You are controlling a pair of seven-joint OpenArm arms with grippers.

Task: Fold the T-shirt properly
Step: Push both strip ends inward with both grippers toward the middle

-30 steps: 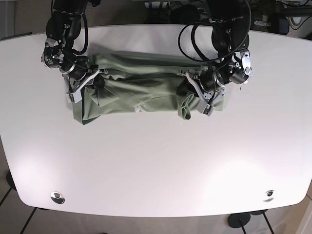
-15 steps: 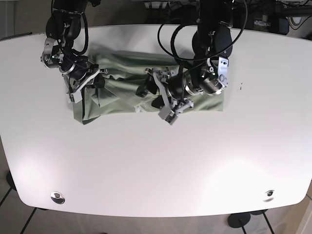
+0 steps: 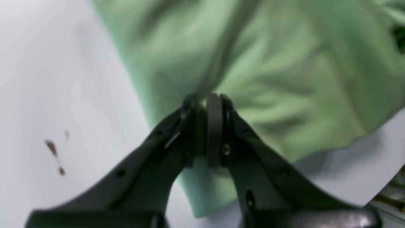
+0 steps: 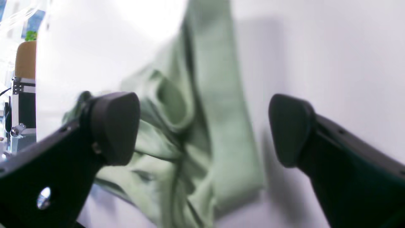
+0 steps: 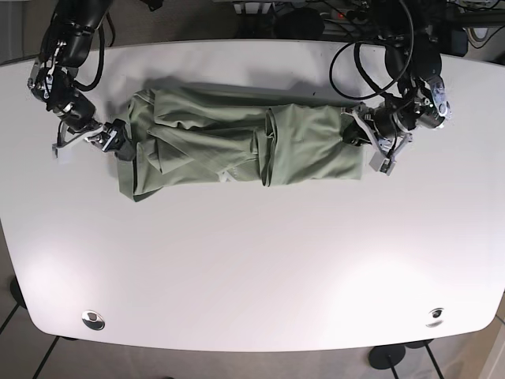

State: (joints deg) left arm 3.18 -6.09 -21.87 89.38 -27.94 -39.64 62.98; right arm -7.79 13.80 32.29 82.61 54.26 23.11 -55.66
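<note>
- Green T-shirt (image 5: pixel 237 146) lies bunched in a long band near the bench's far edge.
- Left gripper (image 3: pixel 207 104) pinches its hem; right gripper (image 4: pixel 202 129) gapes apart.
- Soft, limp cloth: probably best gripped at corners.

T-shirt (image 5: pixel 237 148) lies across far half of table (image 5: pixel 252 268), long axis running 9 to 3 o'clock. Left gripper (image 5: pixel 357 134) at shirt's 3 o'clock end, touching edge. Right gripper (image 5: pixel 110 140) at shirt's 9 o'clock end, just beside edge. Fold ridge sits right of shirt's middle. Near half of table toward 6 o'clock bears two small round fittings (image 5: pixel 93 319), one near each front corner.
</note>
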